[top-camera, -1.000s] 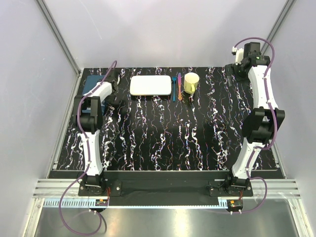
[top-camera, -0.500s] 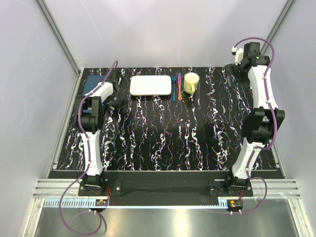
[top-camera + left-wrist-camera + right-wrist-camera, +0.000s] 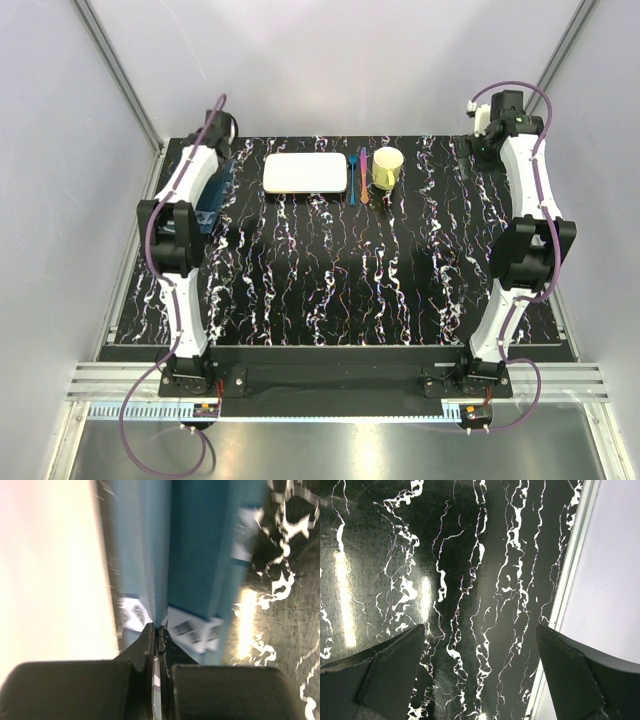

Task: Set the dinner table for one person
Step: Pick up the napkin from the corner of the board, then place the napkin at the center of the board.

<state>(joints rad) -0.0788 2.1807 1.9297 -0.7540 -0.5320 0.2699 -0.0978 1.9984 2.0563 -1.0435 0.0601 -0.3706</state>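
Observation:
The dinner table [image 3: 340, 270] is a black top with white veins. At its far left my left gripper [image 3: 222, 140] is shut on an edge of the teal-blue placemat [image 3: 212, 190], which hangs lifted and folded beneath it. In the left wrist view the jaws of my left gripper [image 3: 159, 630] pinch the cloth of the placemat [image 3: 195, 545] with no gap. At the far right corner my right gripper [image 3: 478, 150] is open. The right wrist view shows only bare table [image 3: 470, 555] between its spread fingers [image 3: 395, 655].
A white rectangular plate [image 3: 306, 173] lies at the back centre. Right of it lie a blue utensil [image 3: 353, 178] and an orange one [image 3: 364, 175], then a yellow cup [image 3: 388, 166]. Grey walls and a metal rail [image 3: 567, 590] border the table.
My left gripper has shut on the placemat's edge and risen toward the back left, pulling the cloth up off the table. The right arm has shifted only slightly.

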